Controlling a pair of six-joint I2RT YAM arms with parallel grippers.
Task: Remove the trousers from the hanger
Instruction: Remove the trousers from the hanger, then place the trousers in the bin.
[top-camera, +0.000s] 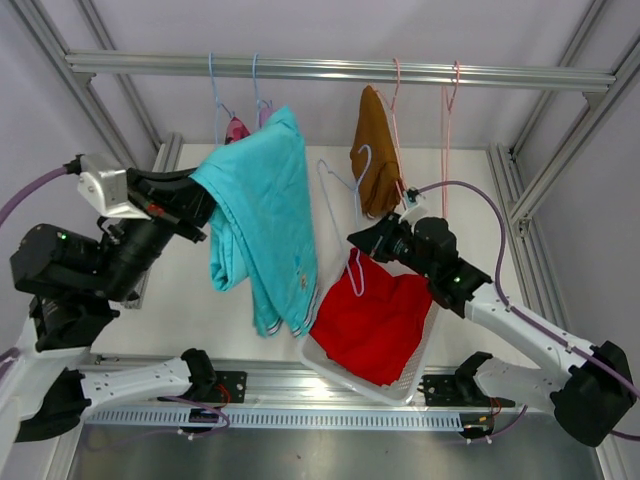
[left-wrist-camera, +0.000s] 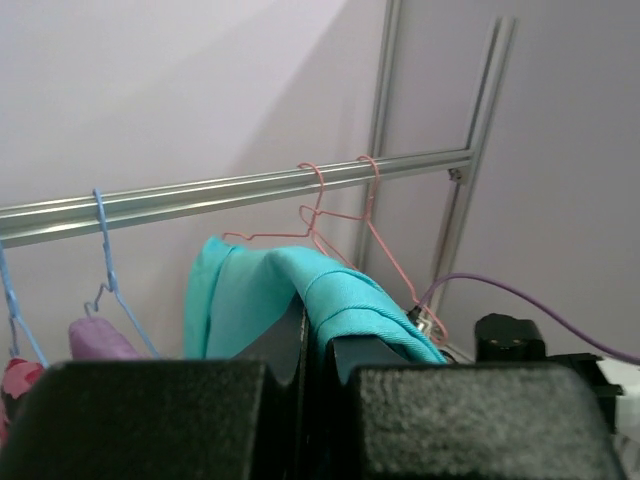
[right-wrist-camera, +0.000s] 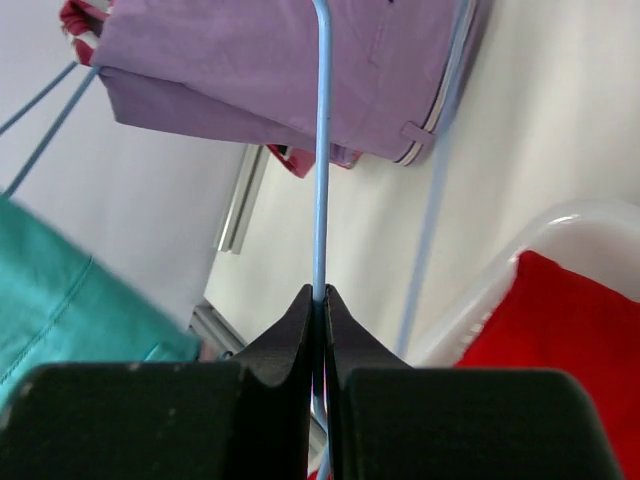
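Currently L gripper (left-wrist-camera: 303, 335) pinched on teal trousers (top-camera: 260, 230); R gripper (right-wrist-camera: 320, 300) pinched on blue hanger (right-wrist-camera: 321, 150) wire. Red trousers (top-camera: 370, 320) in basket (top-camera: 322, 358), 5 o'clock of teal.

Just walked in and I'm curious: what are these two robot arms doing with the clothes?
They are taking trousers off hangers. The left gripper holds up the teal trousers, and the right gripper pinches a blue hanger beside them. The red trousers lie in the white basket; the rust-brown trousers hang from the rail.
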